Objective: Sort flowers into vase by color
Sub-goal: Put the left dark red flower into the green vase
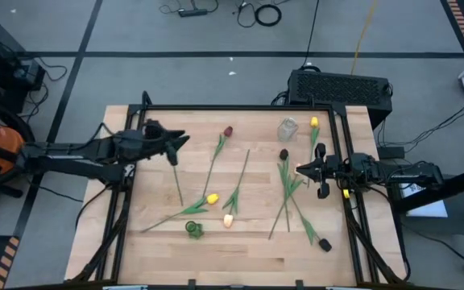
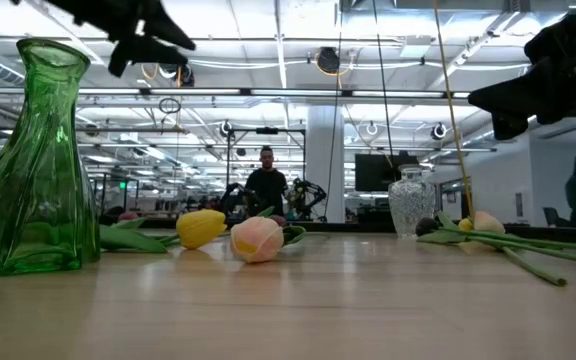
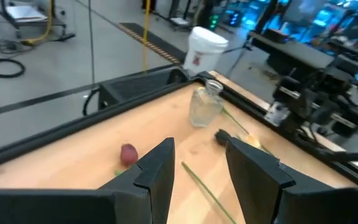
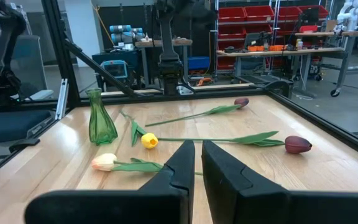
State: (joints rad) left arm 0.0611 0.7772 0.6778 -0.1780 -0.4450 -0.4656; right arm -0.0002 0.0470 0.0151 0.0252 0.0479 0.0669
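Note:
Several artificial tulips lie flat on the wooden table. A dark red one point(image 1: 228, 130), a yellow one point(image 1: 212, 197) and a peach one point(image 1: 228, 220) are in the middle. Two near-black ones point(image 1: 283, 154) point(image 1: 325, 244) and another yellow one point(image 1: 314, 122) lie to the right. A green vase point(image 1: 194, 229) point(image 2: 33, 160) stands near the front, and a clear vase point(image 1: 287, 127) point(image 3: 204, 106) stands at the far side. My left gripper point(image 1: 180, 145) point(image 3: 201, 168) hovers open, high over the table's left part. My right gripper point(image 1: 300, 170) point(image 4: 196, 158) is shut and empty, above the right-hand stems.
A lone green stem point(image 1: 177, 184) lies below my left gripper. A black metal frame point(image 1: 240, 107) rims the table, with a black box point(image 1: 341, 84) beyond the far edge. Bare wood point(image 1: 240, 258) lies along the near edge. People point(image 2: 266, 185) stand in the room behind.

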